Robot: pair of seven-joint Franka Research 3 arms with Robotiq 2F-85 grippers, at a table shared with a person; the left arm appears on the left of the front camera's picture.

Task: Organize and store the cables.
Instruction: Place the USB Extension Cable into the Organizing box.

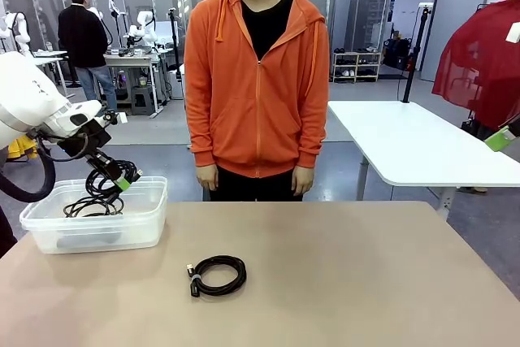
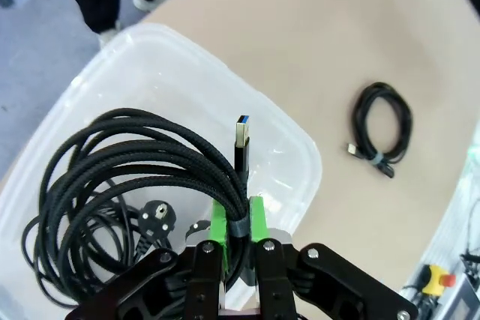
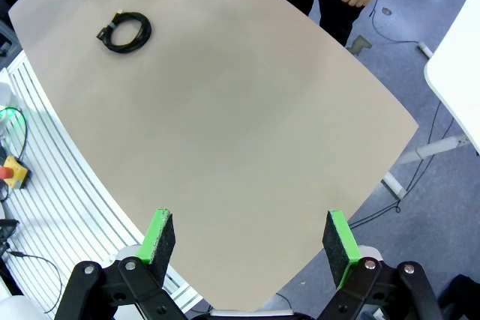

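Note:
My left gripper (image 1: 123, 180) hangs over the clear plastic bin (image 1: 150, 201) at the table's left. In the left wrist view the left gripper (image 2: 236, 221) is shut on a braided black cable coil (image 2: 120, 159). The coil dangles into the bin (image 2: 296, 144), and its USB plug (image 2: 241, 136) sticks up past the pads. Another black cable with a round power plug (image 2: 159, 217) lies on the bin's floor. A second coiled cable (image 1: 217, 274) rests on the table near the middle front, also seen as a coil (image 2: 382, 131) and a coil (image 3: 125, 31). My right gripper (image 3: 250, 239) is open, high above the table's right side, holding nothing.
A person in an orange hoodie (image 1: 256, 87) stands at the far edge, hands down at the sides. The tan tabletop (image 1: 366, 274) is bare to the right of the loose coil. A white table (image 1: 422, 144) stands behind at the right.

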